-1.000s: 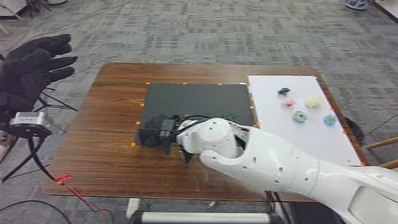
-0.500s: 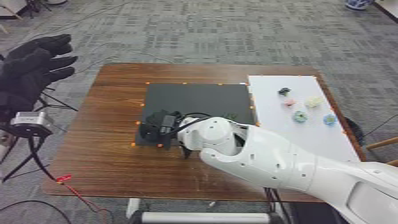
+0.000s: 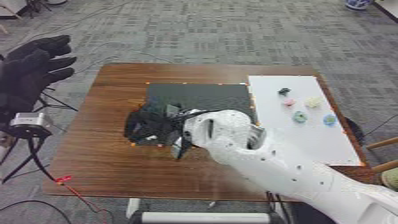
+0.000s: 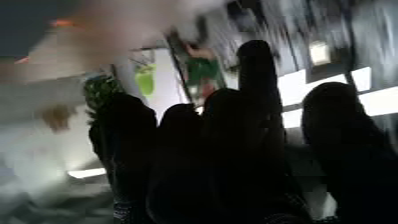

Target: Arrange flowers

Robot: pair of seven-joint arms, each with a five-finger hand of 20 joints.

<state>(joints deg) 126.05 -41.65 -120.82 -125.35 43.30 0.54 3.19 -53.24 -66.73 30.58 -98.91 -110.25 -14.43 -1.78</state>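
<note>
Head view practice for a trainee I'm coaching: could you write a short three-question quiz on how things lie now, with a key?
1. Fill in the blank, by the robot's own sides: the white sheet lies to the ____ of the black mat.

2. Multiple choice: where is the right hand?
A) over the white sheet
B) over the left near part of the black mat
C) over the carpet beyond the table

3. True or false: the pink flower lies farther from the robot than the blue flower.

Key: 1 right; 2 B; 3 true.
</note>
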